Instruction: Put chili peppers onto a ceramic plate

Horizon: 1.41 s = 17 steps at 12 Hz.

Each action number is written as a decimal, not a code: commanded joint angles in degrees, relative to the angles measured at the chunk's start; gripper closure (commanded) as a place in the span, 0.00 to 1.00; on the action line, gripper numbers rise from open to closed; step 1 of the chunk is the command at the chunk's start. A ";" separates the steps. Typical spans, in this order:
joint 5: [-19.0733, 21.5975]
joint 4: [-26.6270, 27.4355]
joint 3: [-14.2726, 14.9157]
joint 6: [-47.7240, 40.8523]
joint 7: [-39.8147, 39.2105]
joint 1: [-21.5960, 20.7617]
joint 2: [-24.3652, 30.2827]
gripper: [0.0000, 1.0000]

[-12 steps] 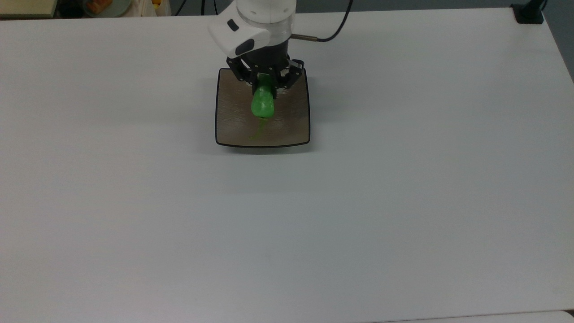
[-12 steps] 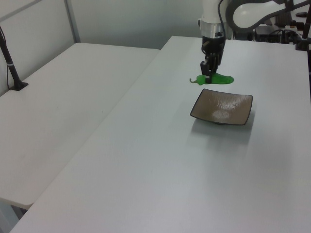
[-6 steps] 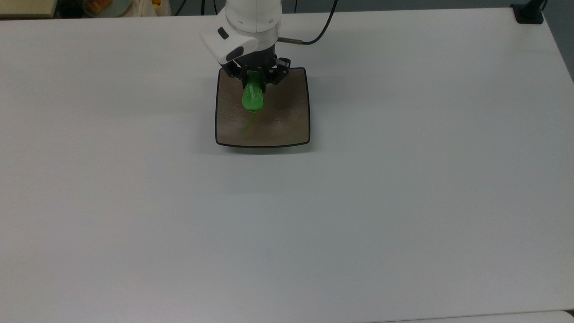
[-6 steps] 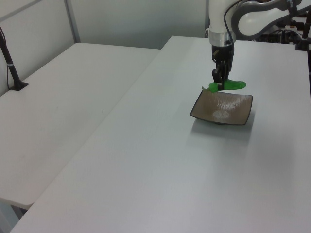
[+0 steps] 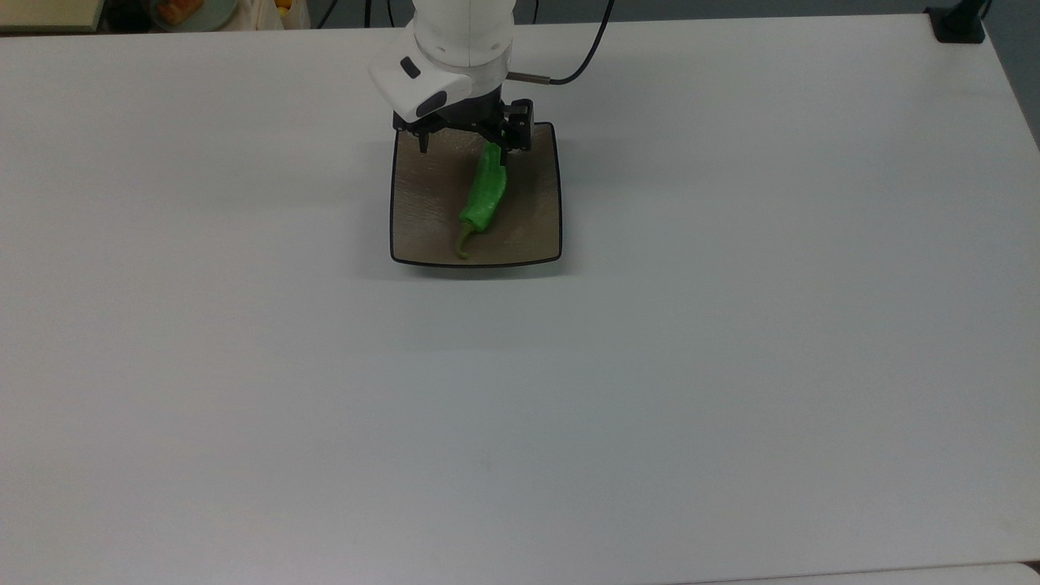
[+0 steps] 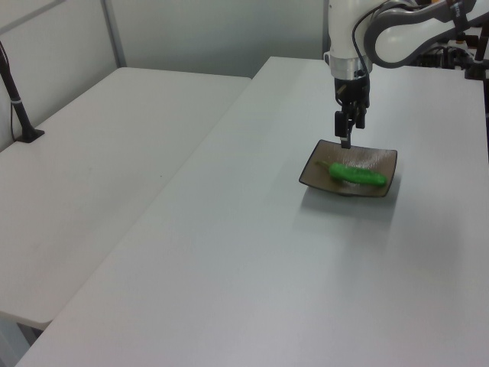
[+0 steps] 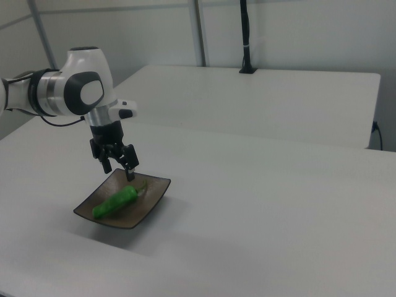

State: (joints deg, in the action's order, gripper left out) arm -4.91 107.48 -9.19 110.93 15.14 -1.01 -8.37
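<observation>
The green chili pepper lies flat on the ceramic plate, free of the claw. In the top view it runs lengthwise from the plate's far edge toward its near edge, a little right of the plate's middle, with the thin curved stem at the near end, pointing toward the top view's left. In the right view the chili pepper stretches across the middle of the ceramic plate, stem toward the far corner. In the left view the chili pepper lies across the ceramic plate from left to right.

The claw hangs above the far part of the plate with its two fingers spread apart and nothing between them; the right view shows a clear gap between the fingertips and the pepper below. In the left view the claw points straight down over the plate's far edge.

The plate sits on a broad white table, toward its far side in the top view. A second white table stands beside it on the left view's left.
</observation>
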 commanded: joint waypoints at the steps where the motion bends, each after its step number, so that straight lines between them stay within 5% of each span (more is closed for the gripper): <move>1: 0.08 -0.68 -0.13 -0.45 -0.90 -0.13 1.07 0.00; 11: -7.39 -8.77 0.66 -14.41 -12.40 0.31 3.27 0.00; 15: -5.90 -9.04 2.07 -14.60 -12.07 0.31 4.24 0.00; 17: -0.84 -9.22 2.15 -14.16 -11.89 1.35 5.38 0.00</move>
State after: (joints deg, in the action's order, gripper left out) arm -10.86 98.15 -7.30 97.25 3.90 -0.53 -4.99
